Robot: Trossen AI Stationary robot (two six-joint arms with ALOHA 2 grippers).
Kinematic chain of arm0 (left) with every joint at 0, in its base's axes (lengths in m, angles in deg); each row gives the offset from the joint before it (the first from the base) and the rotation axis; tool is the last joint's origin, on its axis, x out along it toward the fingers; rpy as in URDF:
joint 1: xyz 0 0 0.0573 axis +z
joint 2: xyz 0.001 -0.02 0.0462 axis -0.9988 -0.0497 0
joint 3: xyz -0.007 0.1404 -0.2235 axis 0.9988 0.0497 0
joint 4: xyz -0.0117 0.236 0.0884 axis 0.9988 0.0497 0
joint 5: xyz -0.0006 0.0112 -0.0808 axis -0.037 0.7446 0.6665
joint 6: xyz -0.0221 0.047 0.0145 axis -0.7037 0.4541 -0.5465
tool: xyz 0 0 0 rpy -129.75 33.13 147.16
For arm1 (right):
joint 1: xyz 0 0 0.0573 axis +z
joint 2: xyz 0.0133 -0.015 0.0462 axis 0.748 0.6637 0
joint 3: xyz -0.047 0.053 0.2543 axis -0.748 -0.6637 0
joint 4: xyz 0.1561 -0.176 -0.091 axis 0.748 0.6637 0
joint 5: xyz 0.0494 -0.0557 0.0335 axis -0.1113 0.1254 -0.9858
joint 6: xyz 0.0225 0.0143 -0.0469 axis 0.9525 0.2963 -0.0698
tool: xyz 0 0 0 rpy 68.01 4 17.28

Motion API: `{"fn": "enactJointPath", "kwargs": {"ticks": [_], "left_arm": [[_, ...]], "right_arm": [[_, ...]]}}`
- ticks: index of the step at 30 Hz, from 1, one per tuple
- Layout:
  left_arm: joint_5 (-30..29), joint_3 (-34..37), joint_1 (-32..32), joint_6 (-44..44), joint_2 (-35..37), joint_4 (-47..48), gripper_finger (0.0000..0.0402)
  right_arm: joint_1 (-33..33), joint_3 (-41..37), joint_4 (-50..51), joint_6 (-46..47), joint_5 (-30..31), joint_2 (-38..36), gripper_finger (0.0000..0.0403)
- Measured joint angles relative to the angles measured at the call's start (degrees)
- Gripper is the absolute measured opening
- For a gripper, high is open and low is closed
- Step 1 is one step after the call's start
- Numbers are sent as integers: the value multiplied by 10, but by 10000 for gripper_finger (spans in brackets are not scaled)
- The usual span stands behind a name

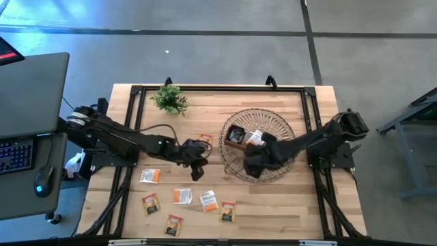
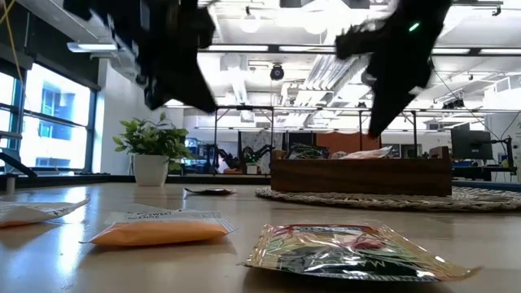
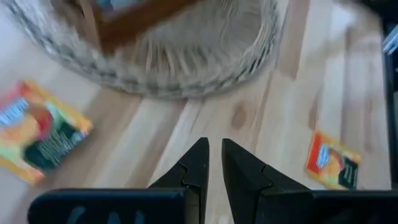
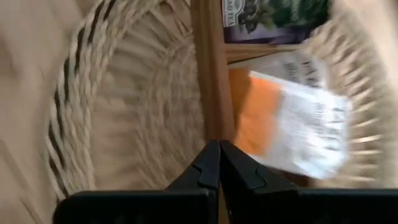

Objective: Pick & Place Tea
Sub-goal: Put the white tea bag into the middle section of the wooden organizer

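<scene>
seven or so tea packets [image 1: 183,196] lie loose on the wooden table [image 1: 287,205] in the lower left of the high view, with one more near the middle just beside the wicker basket [image 1: 283,126], and a few already sit in the wooden tray [image 1: 236,137] inside it. the left gripper [image 1: 199,166] hovers over bare table between the basket and the loose packets, its fingers nearly together with only a thin gap and nothing in them. the right gripper [image 1: 251,164] hangs over the basket's lower edge, fingers pressed together, empty. the packets look light, thin and crinkly, probably slick foil; pinching across a raised edge seems safer than pressing flat.
</scene>
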Motion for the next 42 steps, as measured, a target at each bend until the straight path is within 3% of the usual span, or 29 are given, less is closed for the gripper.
{"fn": "enactJointPath", "kwargs": {"ticks": [4, 9, 14, 17, 23, 26, 29, 36, 42], "left_arm": [[-55, 1, 0, 22, 41, 38, 44], [-80, 1, 0, 23, 55, 91, 44], [-115, 1, 0, 23, 56, 121, 44], [-113, 1, 0, 23, 56, 124, 44], [-114, 1, 0, 21, 56, 123, 44], [-114, 1, 0, 21, 56, 126, 44], [-114, 1, 0, 21, 57, 127, 44], [-61, 2, -22, 17, 130, 164, 44], [-102, 0, -95, -22, 206, 219, 44]], "right_arm": [[-47, -32, -43, -1, 2, 0, 2], [-83, -59, -93, -17, -4, 1, 1], [-119, -93, -221, -65, -51, 2, 1], [-134, -97, -245, -95, -65, 2, 1], [-131, -26, -160, -134, -52, -18, 1], [-110, 23, -82, -125, -27, -24, 0], [-77, 57, -75, -134, -20, -27, 0], [6, 44, -275, -183, -65, -27, 1], [42, 3, -477, -225, -74, -26, 17]]}}
